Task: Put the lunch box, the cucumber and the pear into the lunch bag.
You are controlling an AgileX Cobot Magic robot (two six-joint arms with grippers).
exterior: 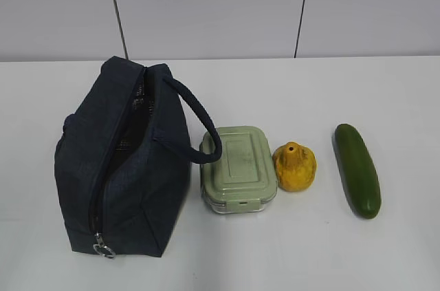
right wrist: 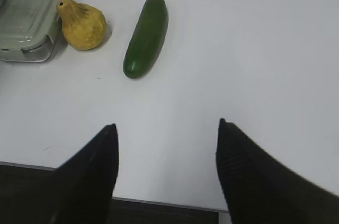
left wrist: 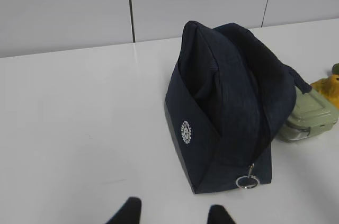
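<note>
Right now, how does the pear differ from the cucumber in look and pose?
The pear is squat and yellow-orange with brownish blotches; the cucumber is long, smooth and dark green. The pear sits right beside the lunch box; the cucumber lies apart, off to the right. The pear narrows to a small top, while the cucumber has two rounded ends. Both rest on the white table, outside the bag.

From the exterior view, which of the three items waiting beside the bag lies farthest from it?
The cucumber. It lies at the right end of the row, beyond the pear, while the lunch box sits next to the lunch bag.
</note>
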